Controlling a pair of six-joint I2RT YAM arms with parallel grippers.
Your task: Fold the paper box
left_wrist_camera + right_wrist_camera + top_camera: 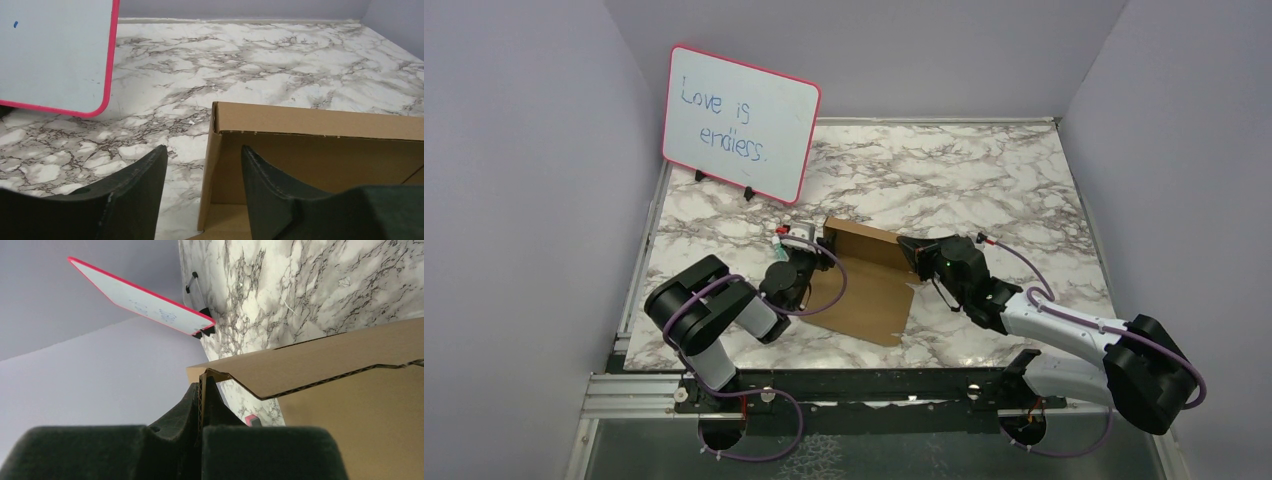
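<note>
Paper box [869, 290] is laid near the middle of the marble table [984, 180], near part flat, far wall raised upright. Left gripper [823, 244] is placed at the left end of that wall, jaws spread: one finger is seen outside the short side wall, the other inside, neither clearly touching it. Right gripper [912, 252] is clenched on the cardboard at the right end of the raised wall; a corrugated edge is pinched between its fingers. Pink-framed whiteboard [739, 125] is stood at far left, well apart from the box
</note>
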